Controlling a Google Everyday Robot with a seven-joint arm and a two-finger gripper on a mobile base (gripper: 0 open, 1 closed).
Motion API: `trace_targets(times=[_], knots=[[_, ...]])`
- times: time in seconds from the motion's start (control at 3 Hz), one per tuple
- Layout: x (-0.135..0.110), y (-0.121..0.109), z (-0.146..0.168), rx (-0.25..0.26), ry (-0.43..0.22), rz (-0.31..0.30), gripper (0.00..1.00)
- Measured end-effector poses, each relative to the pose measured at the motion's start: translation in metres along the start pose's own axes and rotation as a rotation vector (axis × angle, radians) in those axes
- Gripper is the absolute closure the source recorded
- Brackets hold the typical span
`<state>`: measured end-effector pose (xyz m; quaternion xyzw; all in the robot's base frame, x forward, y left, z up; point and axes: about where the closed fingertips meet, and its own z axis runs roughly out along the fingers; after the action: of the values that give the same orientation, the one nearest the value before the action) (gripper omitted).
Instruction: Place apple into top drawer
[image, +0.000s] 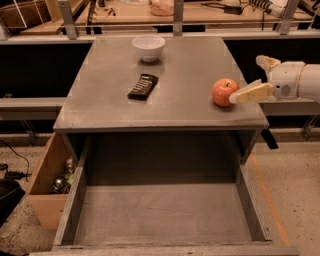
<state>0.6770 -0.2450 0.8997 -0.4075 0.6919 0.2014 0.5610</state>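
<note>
Grey table (200, 65) stands before a cluttered workbench (200, 12). The apple (224, 92) sits near its right edge, partly behind the near finger of the gripper (246, 79), whose fingers are spread, grasping nothing. Below, the top drawer (165, 215) is pulled out, bottom bare. A white bowl (148, 47) and dark packet (143, 86) sit further left; a floor-standing wooden box (47, 210) holds small items.
</note>
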Motion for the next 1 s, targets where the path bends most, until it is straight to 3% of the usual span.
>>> trace_targets(times=[0.67, 1.0], knots=[[0.008, 0.008, 0.036, -0.069, -0.057, 0.033, 0.00], [0.011, 0.030, 0.054, -0.133, -0.032, 0.035, 0.18]])
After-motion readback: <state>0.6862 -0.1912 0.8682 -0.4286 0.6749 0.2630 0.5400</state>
